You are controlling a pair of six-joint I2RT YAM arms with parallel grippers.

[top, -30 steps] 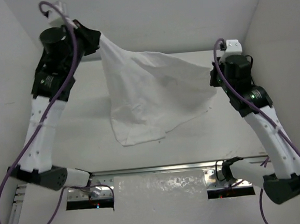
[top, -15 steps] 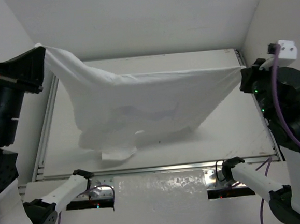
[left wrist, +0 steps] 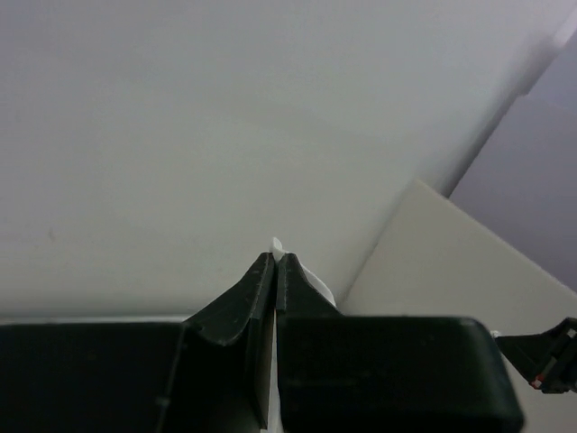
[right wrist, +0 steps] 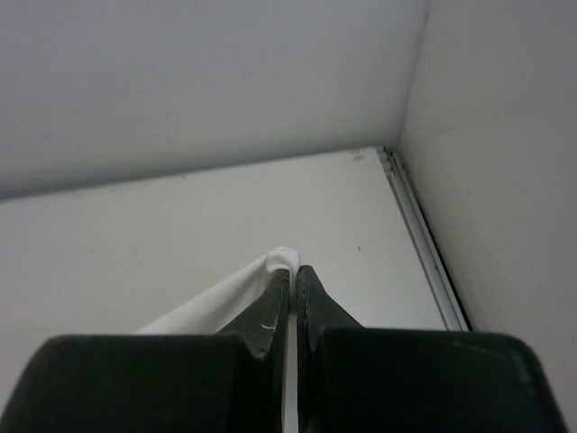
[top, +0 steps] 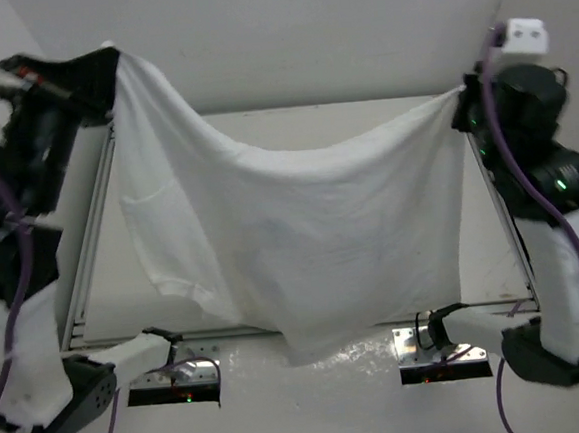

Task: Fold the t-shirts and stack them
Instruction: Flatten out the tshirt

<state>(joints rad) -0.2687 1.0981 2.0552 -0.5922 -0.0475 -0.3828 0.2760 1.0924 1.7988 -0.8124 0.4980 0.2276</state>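
So, grippers first: our left gripper (left wrist: 275,263) has its jaws pinched tight on a tiny corner of the white t-shirt (top: 301,236). The right gripper (right wrist: 290,273) is clamped the same way on another corner, with a strip of fabric trailing off to its left in the wrist view. From the top camera we've got the shirt hoisted in the air between the two arms, spread wide, its top edge sagging in a curve between the pinch points. We'd call this the spread-out step before any folding, since nothing's folded or stacked yet. Next move, we reckon, is laying it flat on the table (top: 292,126), which calls for both arms coming down together with some tension so it doesn't bunch. Shirt looks thin, wrinkly and plain, and barely stands out against the table. A sleeve (top: 158,272) hangs at lower left, and the bottom edge droops over the metal rail (top: 229,334) by the arm bases; can't tell if it touches
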